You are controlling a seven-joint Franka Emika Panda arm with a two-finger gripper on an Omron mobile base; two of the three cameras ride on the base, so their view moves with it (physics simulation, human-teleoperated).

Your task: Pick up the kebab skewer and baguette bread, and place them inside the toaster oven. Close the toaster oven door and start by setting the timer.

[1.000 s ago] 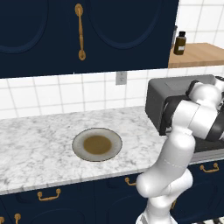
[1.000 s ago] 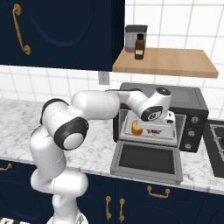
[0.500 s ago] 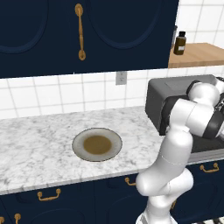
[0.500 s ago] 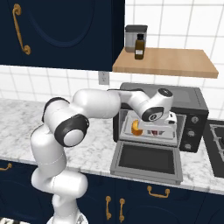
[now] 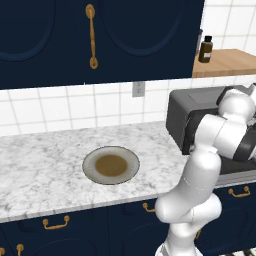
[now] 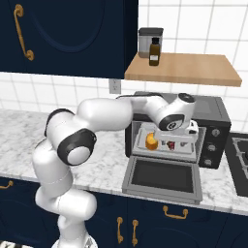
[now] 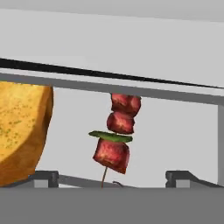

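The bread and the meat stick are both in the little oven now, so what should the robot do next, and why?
Probably pull the gripper straight back out of the toaster oven. The kebab skewer and baguette bread both sit inside, and the jaws look open with nothing between them. The toaster oven door lies folded down flat, so the hand must clear the opening before it can swing the door up.

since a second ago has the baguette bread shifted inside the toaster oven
No. In the right base view the baguette bread sits at the same spot near the left wall of the toaster oven as before.
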